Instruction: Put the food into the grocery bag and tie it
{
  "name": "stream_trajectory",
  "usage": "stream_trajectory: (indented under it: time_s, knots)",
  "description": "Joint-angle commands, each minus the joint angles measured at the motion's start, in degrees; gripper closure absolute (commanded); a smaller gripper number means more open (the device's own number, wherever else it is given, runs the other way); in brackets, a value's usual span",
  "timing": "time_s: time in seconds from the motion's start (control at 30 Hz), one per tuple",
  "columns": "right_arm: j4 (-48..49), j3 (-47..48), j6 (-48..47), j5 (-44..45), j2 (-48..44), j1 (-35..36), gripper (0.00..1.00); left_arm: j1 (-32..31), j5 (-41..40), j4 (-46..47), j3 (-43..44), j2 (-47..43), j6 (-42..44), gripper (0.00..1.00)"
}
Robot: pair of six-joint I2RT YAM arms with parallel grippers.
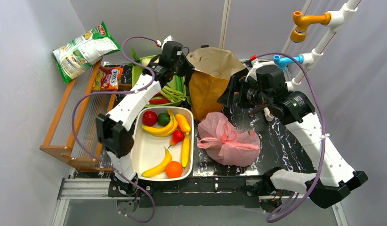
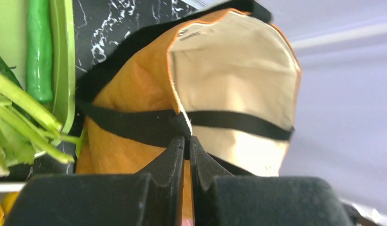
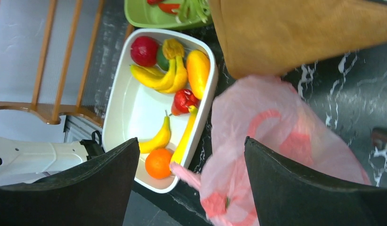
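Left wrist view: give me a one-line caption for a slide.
Left hand, fingers shut, close up against the brown paper bag, with a green tray at the left edge.

The black marbled counter (image 1: 276, 136) carried a white tray (image 1: 149, 150) at near left, the pink grocery bag (image 1: 231, 143) just right of it, and a brown paper bag (image 1: 205, 89) and green tray (image 3: 142, 16) farther back.

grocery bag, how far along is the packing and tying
Done: the grocery bag lies bulging, its handles bunched as if knotted. In hand: the rim of the brown paper bag, pinched in the left gripper; the right gripper hangs open over the grocery bag. Left: food sits in the white tray.
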Motion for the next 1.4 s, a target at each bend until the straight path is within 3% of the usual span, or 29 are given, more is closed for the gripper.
stream_trajectory:
  time_s: [0.0,0.17,0.3,0.53,0.8,1.37]
  knots:
    - [8.48,3.81,-8.04,-3.4,0.04,-0.17,0.12,-0.17,5.53,1.33,-5.95,-10.0,3.01,1.0]
    - [8.82,6.99,-5.89,0.59,3.03,-0.17,0.15,-0.69,5.67,1.17,-14.12,-18.8,2.78,1.0]
    - [-2.19,17.08,1.18,6.52,10.43,-0.16,0.17,-0.99,5.14,1.2,-19.57,-24.15,2.12,1.0]
    - [-19.78,28.6,11.95,5.67,20.2,-0.16,0.12,-1.73,4.49,1.29,-25.95,-29.35,1.21,1.0]
    - [-22.6,28.97,12.06,9.63,21.94,-0.38,0.08,-3.02,5.14,1.68,-28.95,-32.25,1.92,1.0]
    - [-27.76,40.72,9.15,11.39,35.03,-5.44,0.06,-4.2,5.43,2.16,-32.87,-36.25,5.43,1.0]
